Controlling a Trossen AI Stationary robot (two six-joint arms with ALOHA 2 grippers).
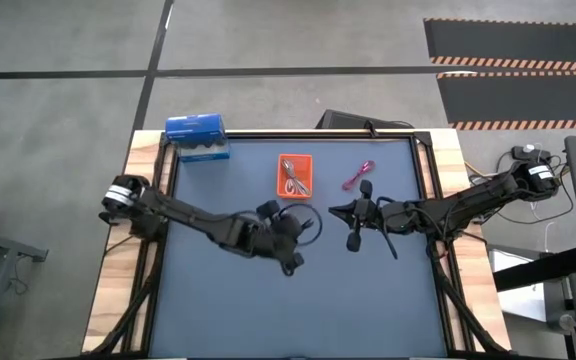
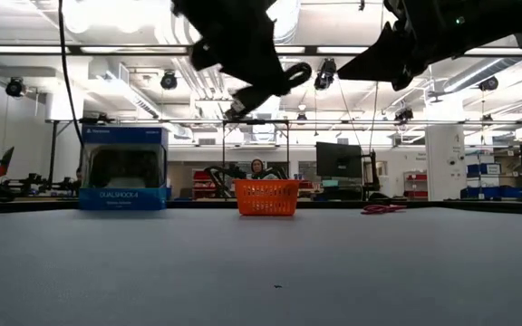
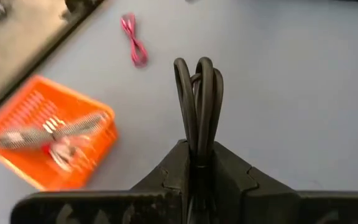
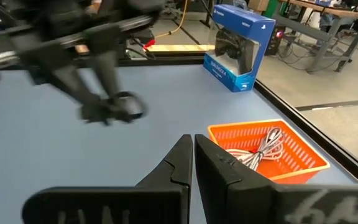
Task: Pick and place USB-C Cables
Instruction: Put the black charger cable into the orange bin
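Note:
My left gripper [image 1: 296,224] hangs above the table's middle, shut on the black USB-C cable [image 3: 197,93], a small bundle of loops that also shows in the high view [image 1: 311,222] and the low view [image 2: 294,76]. The orange tray [image 1: 295,176] stands just beyond it and holds the silver-grey cable [image 3: 18,137] and the white cable [image 3: 65,154]. The magenta-pink cable [image 1: 358,176] lies flat on the mat to the tray's right. My right gripper [image 1: 352,214] is shut and empty, raised above the mat right of centre, facing my left gripper. My left gripper pinches the black cable's bundled loops near one end [image 3: 198,147] between its two fingers. The fingers come from the table's left, slanting down, and lie along the bundle. The free loops [image 3: 199,74] stick out past the fingertips. The cable is lifted clear of the table.
A blue box [image 1: 196,137] stands at the far left corner of the mat. A raised frame [image 1: 298,133] runs along the mat's edges. Bare mat [image 1: 298,300] lies toward the near edge. A person sits far off in the room behind the tray [image 2: 258,167].

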